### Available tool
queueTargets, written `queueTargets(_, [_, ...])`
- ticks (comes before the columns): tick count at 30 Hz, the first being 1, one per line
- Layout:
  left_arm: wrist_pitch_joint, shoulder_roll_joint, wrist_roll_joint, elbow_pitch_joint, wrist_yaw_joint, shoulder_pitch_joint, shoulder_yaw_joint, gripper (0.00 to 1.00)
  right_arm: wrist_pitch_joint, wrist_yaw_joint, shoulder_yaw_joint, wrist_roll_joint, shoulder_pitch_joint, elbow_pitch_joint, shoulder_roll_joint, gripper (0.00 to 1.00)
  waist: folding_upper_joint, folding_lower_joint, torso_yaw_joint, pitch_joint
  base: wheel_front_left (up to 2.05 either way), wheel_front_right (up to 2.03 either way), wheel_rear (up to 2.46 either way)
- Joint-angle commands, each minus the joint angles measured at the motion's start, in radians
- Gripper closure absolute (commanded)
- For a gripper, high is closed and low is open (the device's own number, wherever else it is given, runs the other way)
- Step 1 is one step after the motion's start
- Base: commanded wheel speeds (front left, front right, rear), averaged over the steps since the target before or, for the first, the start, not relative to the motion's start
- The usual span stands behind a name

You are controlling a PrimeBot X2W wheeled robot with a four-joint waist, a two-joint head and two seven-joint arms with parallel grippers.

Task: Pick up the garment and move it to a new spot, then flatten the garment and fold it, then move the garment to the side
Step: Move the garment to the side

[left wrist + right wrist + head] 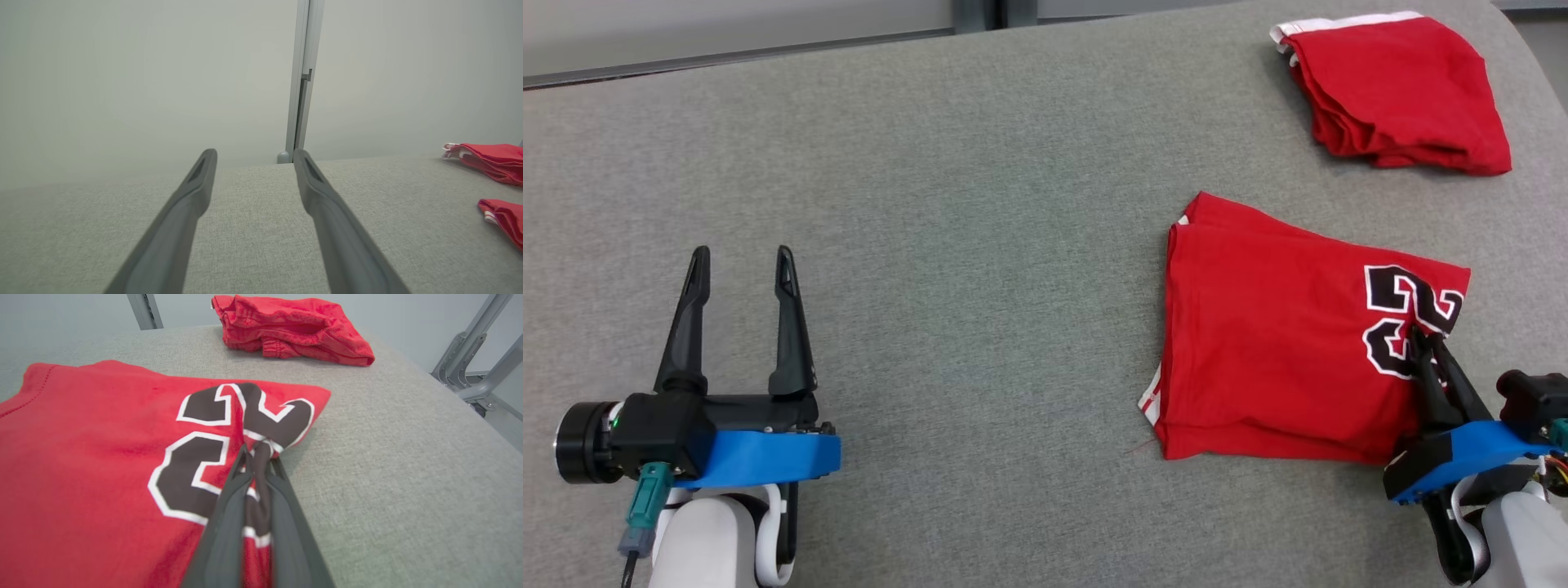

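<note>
The garment is a red jersey with a black, white-edged number, folded into a rectangle on the grey table at the right. My right gripper is shut on its right edge, pinching a ridge of cloth at the number; the right wrist view shows the garment bunched up between the two fingers of that gripper. My left gripper stands open over bare table at the lower left, holding nothing. In the left wrist view the left gripper points at the table's far edge, and a corner of the garment shows at the right.
A second red garment, folded with a white band, lies at the far right corner of the grey table; it also shows in the wrist views. A metal frame stands beyond the table's right edge.
</note>
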Motion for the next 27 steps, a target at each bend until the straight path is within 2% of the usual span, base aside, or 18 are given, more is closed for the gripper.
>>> queueTargets(1, [-0.002, 0.01, 0.005, -0.005, 0.0, -0.018, 0.01, 0.0, 0.0, 0.0, 0.001, -0.01, -0.002, -0.022, -0.002, 1.0, 0.0, -0.0001, -0.031, 0.027, 0.0, 0.0, 0.0])
queueTargets(5, [-0.002, 0.017, 0.008, -0.005, -0.004, -0.026, 0.016, 0.0, 0.0, 0.0, 0.02, -0.03, -0.035, -0.076, 0.002, 1.0, 0.0, -0.0001, -0.043, 0.032, 0.0, 0.0, 0.0])
queueTargets(11, [-0.002, 0.017, 0.011, -0.009, -0.009, -0.033, 0.014, 0.0, 0.0, 0.0, 0.115, -0.072, -0.157, -0.113, -0.045, 1.0, 0.0, -0.0001, -0.032, 0.039, 0.0, 0.0, 0.0])
queueTargets(18, [-0.002, 0.009, 0.016, -0.019, -0.017, -0.067, -0.008, 0.0, 0.051, 0.0, 0.219, -0.081, -0.397, -0.082, -0.165, 1.0, 0.0, -0.0001, 0.013, 0.091, 0.0, 0.0, 0.0])
queueTargets(23, [-0.002, 0.007, 0.019, -0.039, -0.019, -0.1, -0.016, 0.0, 0.097, 0.0, 0.239, -0.055, -0.545, -0.01, -0.25, 1.0, 0.0, -0.0001, 0.045, 0.148, 0.0, 0.0, 0.0])
queueTargets(27, [-0.002, 0.009, 0.026, -0.066, -0.018, -0.117, -0.019, 0.0, 0.114, 0.0, 0.223, -0.026, -0.629, 0.065, -0.343, 1.0, 0.0, -0.0001, 0.06, 0.193, 0.0, 0.0, 0.0])
